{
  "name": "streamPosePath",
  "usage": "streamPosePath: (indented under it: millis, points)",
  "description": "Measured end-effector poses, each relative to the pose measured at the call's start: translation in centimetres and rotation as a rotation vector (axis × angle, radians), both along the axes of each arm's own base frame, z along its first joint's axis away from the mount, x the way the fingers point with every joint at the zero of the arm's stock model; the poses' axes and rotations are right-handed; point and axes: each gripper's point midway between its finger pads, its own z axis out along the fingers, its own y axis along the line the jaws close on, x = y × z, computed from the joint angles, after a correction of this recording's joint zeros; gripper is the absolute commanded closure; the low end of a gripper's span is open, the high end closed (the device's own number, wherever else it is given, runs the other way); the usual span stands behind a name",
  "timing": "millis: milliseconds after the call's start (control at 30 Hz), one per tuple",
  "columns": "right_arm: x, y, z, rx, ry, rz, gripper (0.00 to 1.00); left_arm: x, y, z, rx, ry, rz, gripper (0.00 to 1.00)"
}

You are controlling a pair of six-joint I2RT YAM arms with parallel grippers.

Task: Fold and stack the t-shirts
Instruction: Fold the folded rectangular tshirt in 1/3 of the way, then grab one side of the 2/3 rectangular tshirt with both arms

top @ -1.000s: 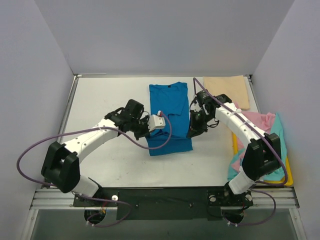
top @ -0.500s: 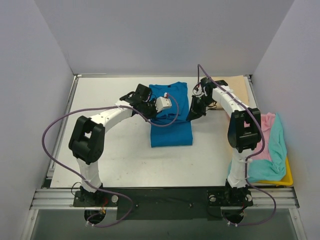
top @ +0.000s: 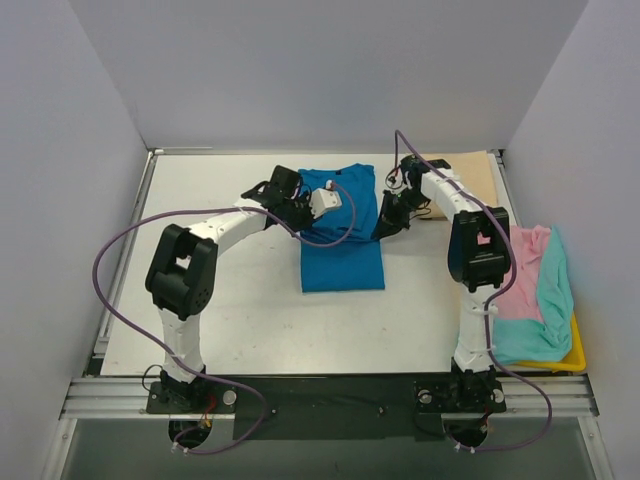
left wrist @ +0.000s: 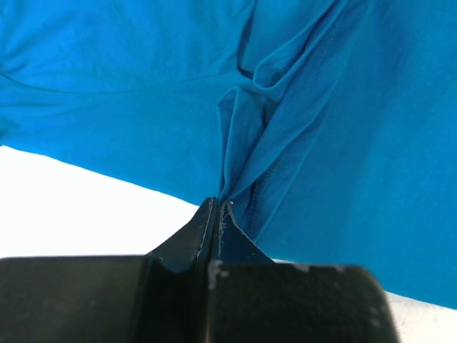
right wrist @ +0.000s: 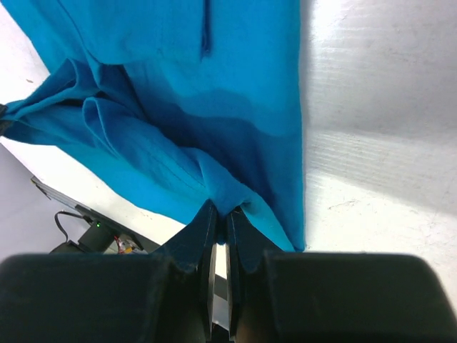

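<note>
Two end effectors in mid-fold on the bright blue t-shirt [top: 345,262], at the middle of the table [top: 220,290] toward its far edge. Left end effector [left wrist: 216,207] pressed together on a gathered pleat of the shirt's left edge; right end effector [right wrist: 223,214] likewise pinching a bunched ridge at the right edge. Both carried toward the far edge over the last second, from about mid-length of the shirt to near its sleeves, with the near hem drawn away from the near edge and the visible length shortened. Judged as a lengthwise fold under way, lower half being brought toward the upper; release and flattening not yet done. Cloth thin, matte and soft, draping in loose curved creases from each pinch, with a stitched seam along one fold. Beige t-shirt [top: 465,175] already a flat rectangle at the far right corner. Pink t-shirt [top: 515,265] and teal t-shirt [top: 550,300] crumpled together over the yellow tray [top: 578,348] at the right edge, unfolded.
</note>
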Motion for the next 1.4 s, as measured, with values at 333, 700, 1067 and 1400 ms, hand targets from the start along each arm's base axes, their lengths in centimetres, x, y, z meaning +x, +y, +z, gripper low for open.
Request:
streamPosePath:
  millis: [333,700,1067,1400]
  points:
    - [3.4,-1.8,-0.9,-0.058,-0.048,-0.038,0.57,2.9,1.0,0.1,0.035,-0.137,0.070,0.39]
    - [0.1,-2.7,0.3,-0.152,-0.129,0.036,0.61,-0.1,1.0,0.2,0.023,-0.004,-0.047,0.57]
    - [-12.6,-3.1,-4.4,-0.194,0.129,0.005,0.52,-16.0,-1.1,-4.3,0.134,0.184,-0.490,0.44]
    - [-13.8,-1.5,-5.1,-0.137,0.178,-0.116,0.54,-16.2,-0.9,-6.1,0.218,0.049,-0.483,0.51]
